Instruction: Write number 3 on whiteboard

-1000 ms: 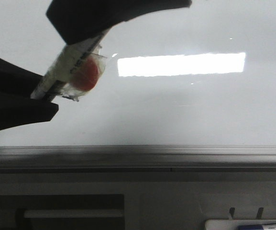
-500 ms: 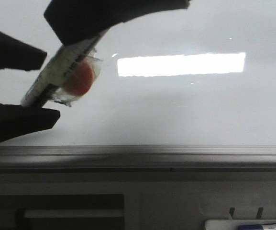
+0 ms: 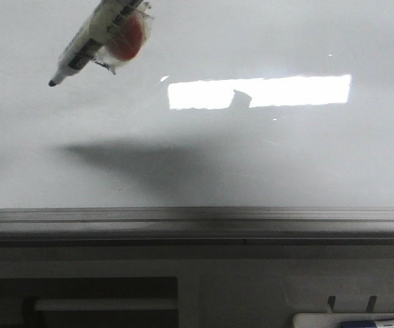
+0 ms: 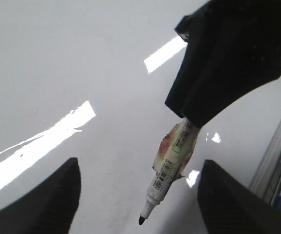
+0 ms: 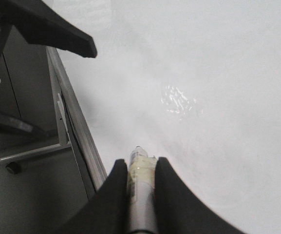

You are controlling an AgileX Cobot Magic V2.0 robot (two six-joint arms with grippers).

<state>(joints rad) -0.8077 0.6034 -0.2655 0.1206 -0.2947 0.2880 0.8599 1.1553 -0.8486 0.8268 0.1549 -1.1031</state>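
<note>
My right gripper (image 5: 142,163) is shut on a white marker (image 5: 141,168) wrapped in tape with a red patch. The marker (image 3: 97,31) hangs slanted at the top left of the front view. Its black tip points down-left, above the whiteboard (image 3: 285,157) and apart from it. In the left wrist view the right gripper (image 4: 189,114) holds the marker (image 4: 172,156) from above. My left gripper (image 4: 139,165) is open and empty, its fingers on either side of the marker's tip and clear of it. No number 3 shows; the board is blank.
The whiteboard's grey metal edge strip (image 3: 197,222) runs along its near side and also shows in the right wrist view (image 5: 77,126). A white tray with a blue-capped marker (image 3: 374,321) sits at the bottom right. A dark part of the left arm (image 5: 43,24) hangs over the edge.
The left gripper's fingers, which stood around the marker's lower end, opened and left the front view. The marker moved up and its bare black tip now shows.
</note>
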